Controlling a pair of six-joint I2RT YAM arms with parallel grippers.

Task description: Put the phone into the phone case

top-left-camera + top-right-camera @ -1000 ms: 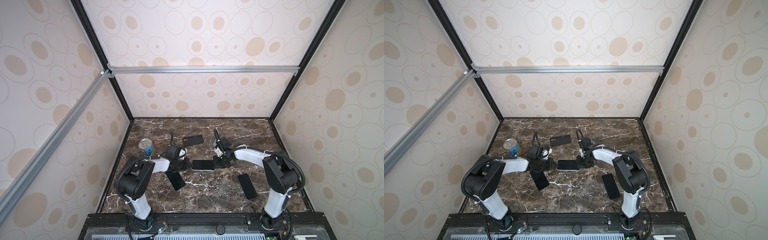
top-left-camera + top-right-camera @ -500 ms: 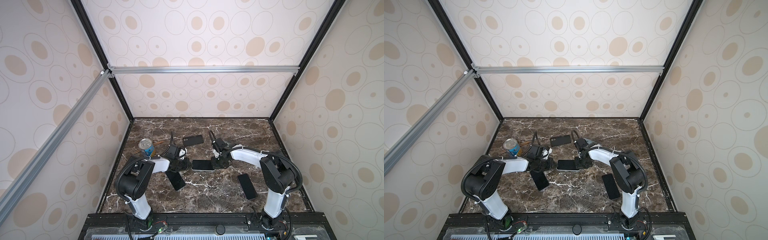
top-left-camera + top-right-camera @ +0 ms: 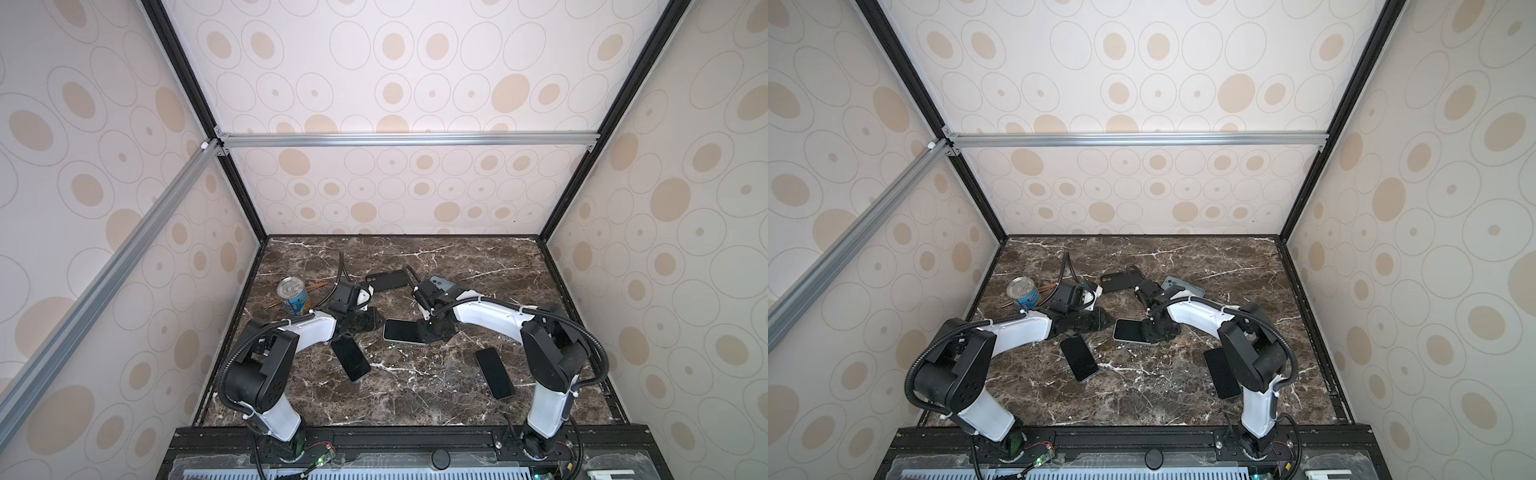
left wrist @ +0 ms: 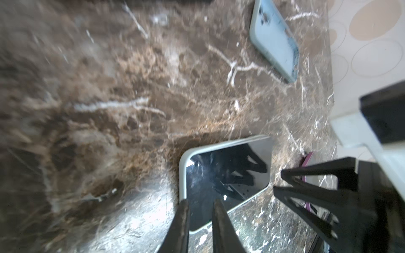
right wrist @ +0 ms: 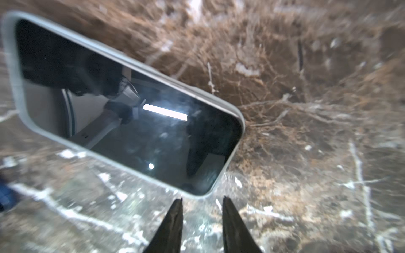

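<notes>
As the brown, marble-veined table carries the phone flat at its centre, glossy screen up and framed by the pale, round-cornered phone case rim, the insertion step is judged near its end: what is left is release and a check that every edge is seated. The next move calls for a straight lift clear of the smooth screen, without dragging it. Right gripper: tapered black jaws parted, empty, just beside one short end. Left gripper: jaws narrowly parted over the opposite corner, gripping nothing.
</notes>
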